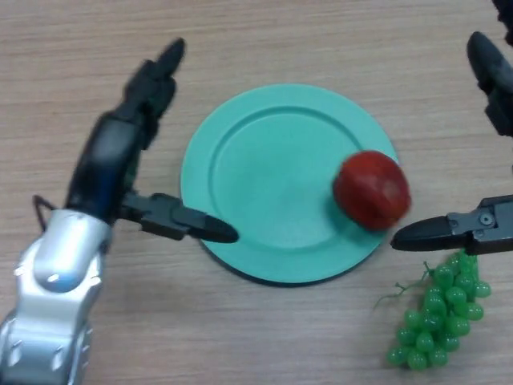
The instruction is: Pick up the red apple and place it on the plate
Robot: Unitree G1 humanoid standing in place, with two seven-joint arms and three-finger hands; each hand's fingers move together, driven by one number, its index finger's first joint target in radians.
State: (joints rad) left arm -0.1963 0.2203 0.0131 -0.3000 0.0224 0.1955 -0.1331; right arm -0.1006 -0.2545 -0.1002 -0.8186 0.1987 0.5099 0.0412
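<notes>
The red apple (372, 190) sits on the right part of the green plate (264, 168), close to its rim, and nothing grips it. The right robot hand (487, 226) comes in from the right edge with its fingers spread wide: one dark finger (429, 233) points left, its tip just beside the plate's rim and just below and to the right of the apple, apart from the fruit, while another finger (490, 76) stands well above, near the top right corner. The apple lies just left of the wide gap between these two, nearer the lower one. The left robot hand (120, 152) is on the other side of the plate, also spread and empty: its thumb (188, 223) reaches right so that the tip overlaps the plate's lower left rim, and its fingers (156, 76) stretch up and away over the wooden worktop (264, 40). A bunch of green grapes (437, 313) lies on the worktop just below the right robot hand, off the plate.
</notes>
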